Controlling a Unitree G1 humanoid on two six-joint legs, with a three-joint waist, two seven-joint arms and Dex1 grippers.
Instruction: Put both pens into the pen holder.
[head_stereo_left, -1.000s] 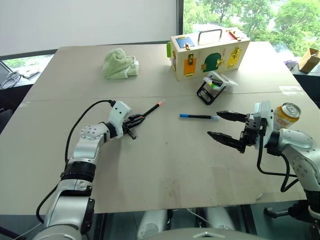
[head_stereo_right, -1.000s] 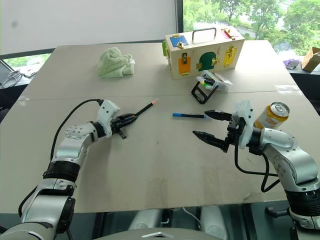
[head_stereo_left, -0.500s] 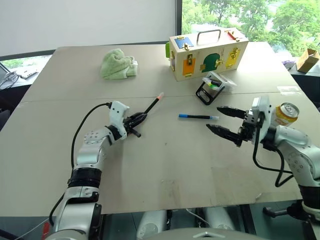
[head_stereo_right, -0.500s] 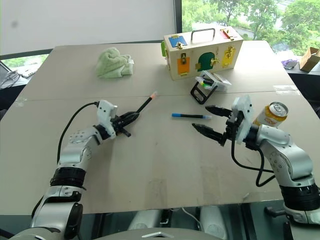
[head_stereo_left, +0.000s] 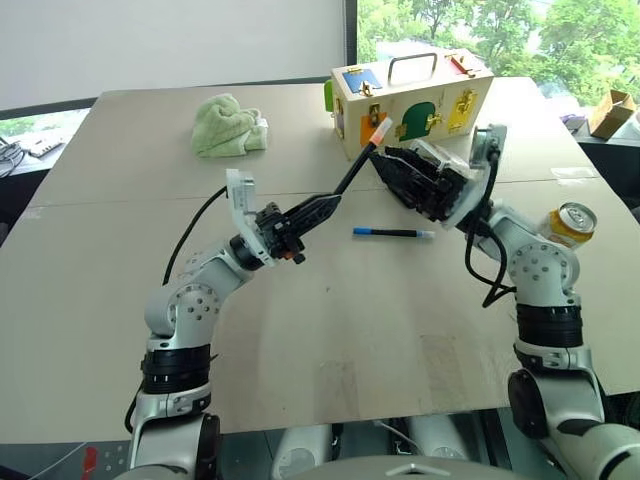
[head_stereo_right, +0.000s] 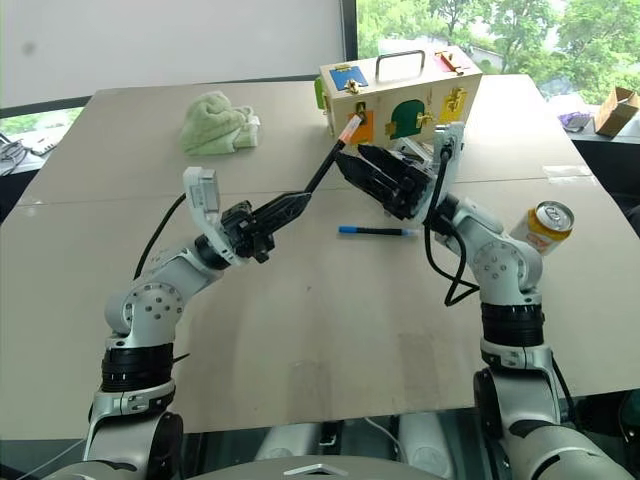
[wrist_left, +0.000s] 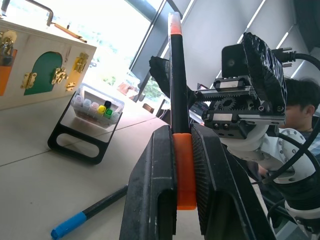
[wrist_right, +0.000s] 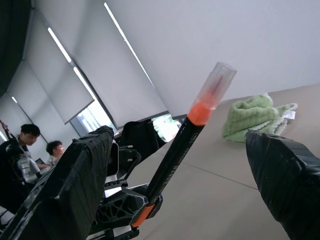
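Above the table (head_stereo_left: 330, 330), the left gripper (head_stereo_left: 318, 208) is raised and clamped on the orange lower end of the black pen (head_stereo_left: 355, 170). This pen slants upward, its clear-capped orange tip pointing toward the right gripper (head_stereo_left: 398, 170). In the left wrist view, the two black fingers (wrist_left: 150, 195) press the orange section from both sides, with the barrel rising straight between them.

The right gripper is also raised, facing the left one. Its fingers (wrist_right: 75, 185) are spread wide and hold nothing; in the right wrist view, the pen tip stands in the gap between them without touching either.

The blue-capped pen (head_stereo_left: 392, 233) lies flat on the table, below the two grippers and apart from both. The pen holder (wrist_left: 90, 122) stands tilted on the table just in front of the wooden box (head_stereo_left: 410, 95), with markers inside. A green cloth (head_stereo_left: 227, 126) lies at the far left of the table. A drink can (head_stereo_left: 570, 222) stands beside the right arm.
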